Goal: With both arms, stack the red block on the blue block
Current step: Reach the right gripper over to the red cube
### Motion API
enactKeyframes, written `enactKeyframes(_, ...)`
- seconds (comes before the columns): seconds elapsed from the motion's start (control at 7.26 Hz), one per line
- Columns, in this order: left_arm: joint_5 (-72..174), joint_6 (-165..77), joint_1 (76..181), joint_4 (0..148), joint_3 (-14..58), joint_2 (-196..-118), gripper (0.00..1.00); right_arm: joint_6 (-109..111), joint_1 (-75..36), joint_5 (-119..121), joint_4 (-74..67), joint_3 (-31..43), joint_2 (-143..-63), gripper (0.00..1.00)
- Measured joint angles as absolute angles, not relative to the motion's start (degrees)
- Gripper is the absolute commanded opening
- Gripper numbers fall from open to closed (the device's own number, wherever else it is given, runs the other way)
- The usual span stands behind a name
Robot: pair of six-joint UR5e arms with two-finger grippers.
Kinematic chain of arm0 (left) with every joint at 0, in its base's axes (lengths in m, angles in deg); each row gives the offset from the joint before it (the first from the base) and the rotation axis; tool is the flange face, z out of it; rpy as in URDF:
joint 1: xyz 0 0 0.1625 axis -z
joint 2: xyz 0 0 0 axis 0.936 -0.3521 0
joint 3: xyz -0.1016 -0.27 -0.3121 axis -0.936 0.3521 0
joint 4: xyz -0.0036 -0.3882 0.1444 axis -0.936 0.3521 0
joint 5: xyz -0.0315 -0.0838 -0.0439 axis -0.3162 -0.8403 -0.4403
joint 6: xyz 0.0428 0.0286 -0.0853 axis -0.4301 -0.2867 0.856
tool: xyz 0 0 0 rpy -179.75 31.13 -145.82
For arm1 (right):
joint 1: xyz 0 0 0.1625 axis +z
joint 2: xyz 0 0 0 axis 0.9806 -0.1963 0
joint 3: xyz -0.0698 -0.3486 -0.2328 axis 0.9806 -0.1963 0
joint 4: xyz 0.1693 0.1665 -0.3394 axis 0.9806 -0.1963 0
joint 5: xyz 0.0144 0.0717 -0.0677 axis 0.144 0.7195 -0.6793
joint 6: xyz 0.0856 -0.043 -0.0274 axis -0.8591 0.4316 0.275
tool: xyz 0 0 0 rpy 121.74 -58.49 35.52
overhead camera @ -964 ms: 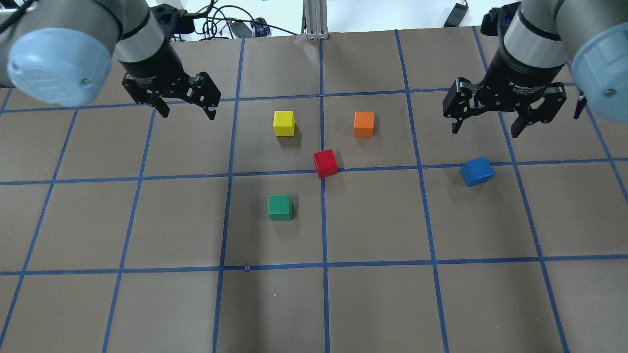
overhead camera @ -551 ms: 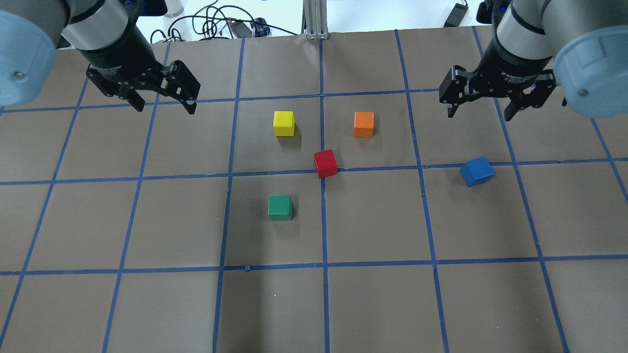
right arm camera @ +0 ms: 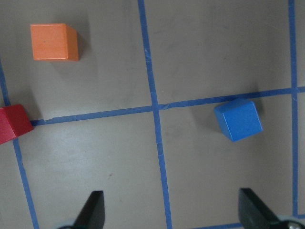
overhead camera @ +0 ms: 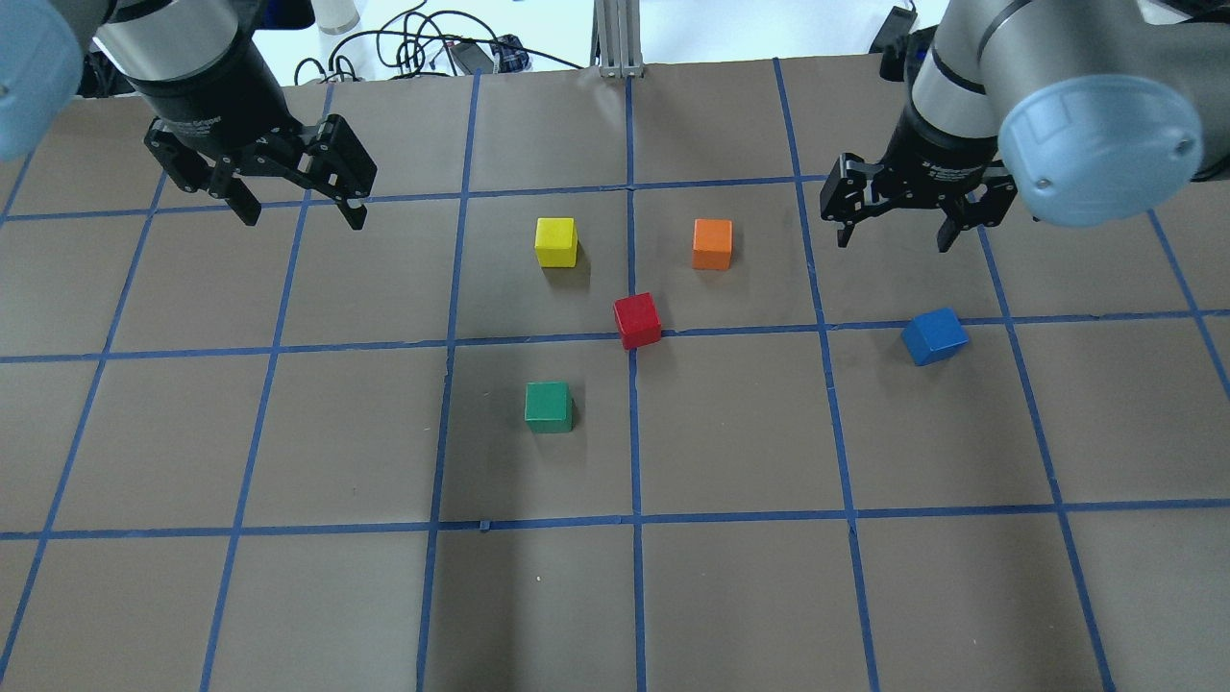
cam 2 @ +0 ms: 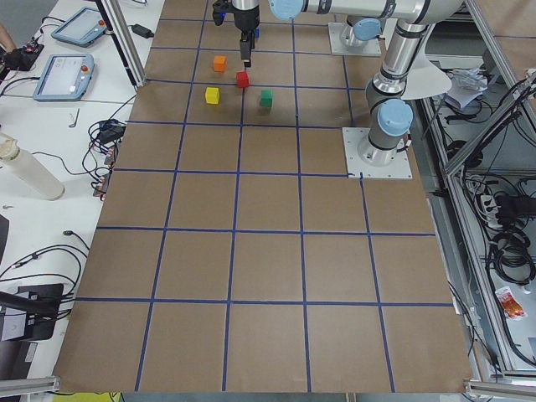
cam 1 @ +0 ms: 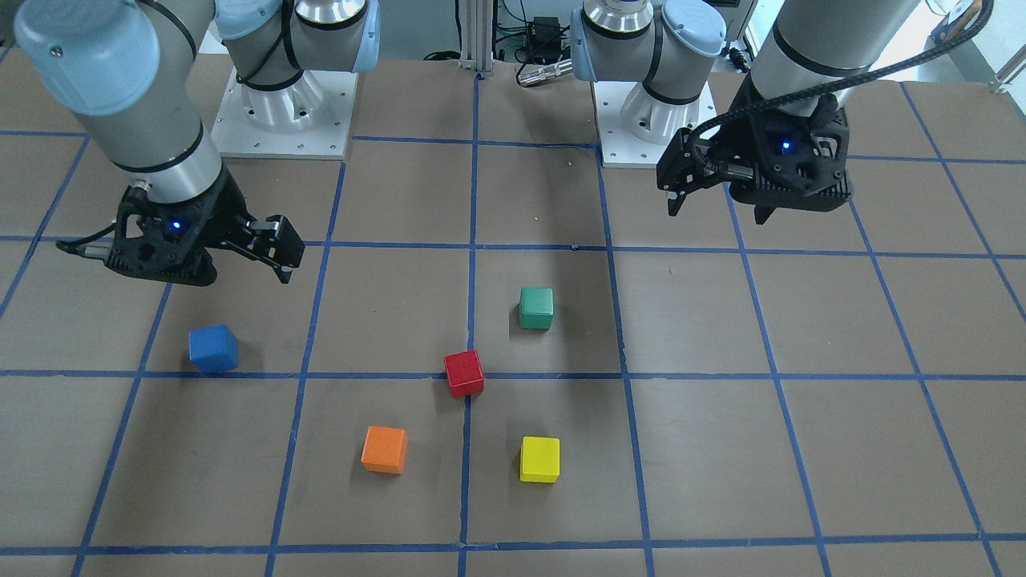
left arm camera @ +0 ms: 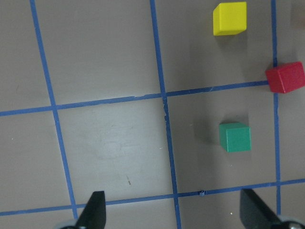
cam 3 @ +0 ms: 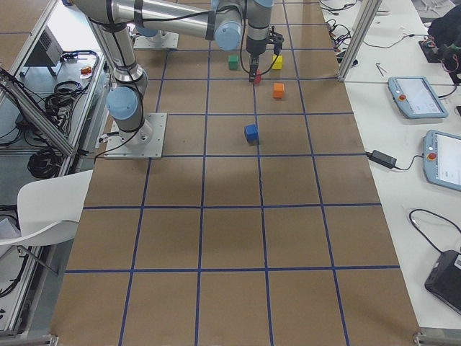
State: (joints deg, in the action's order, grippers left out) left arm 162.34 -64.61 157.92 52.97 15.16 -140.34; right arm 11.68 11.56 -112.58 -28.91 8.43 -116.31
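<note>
Right gripper (overhead camera: 894, 240), spread and empty, edges inward, blue block (overhead camera: 934, 336) ahead of it; left gripper (overhead camera: 303, 219), likewise spread and empty, recedes from red block (overhead camera: 637, 320); pickup unstarted.

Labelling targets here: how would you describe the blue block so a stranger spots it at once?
On the brown table gridded with blue tape, look to the robot's right side, near the open right pincer. The blue block stands alone, apart from the red block at centre. It is the only blue cube, turned askew to the grid.
</note>
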Motion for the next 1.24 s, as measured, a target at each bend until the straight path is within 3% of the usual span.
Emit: enactKeyframes(1.24, 160.73, -60.75, 158.97, 47.85, 16.22, -140.47, 1.00, 10.94, 25.47, -108.12, -40.89, 4.79, -100.17, 1.00)
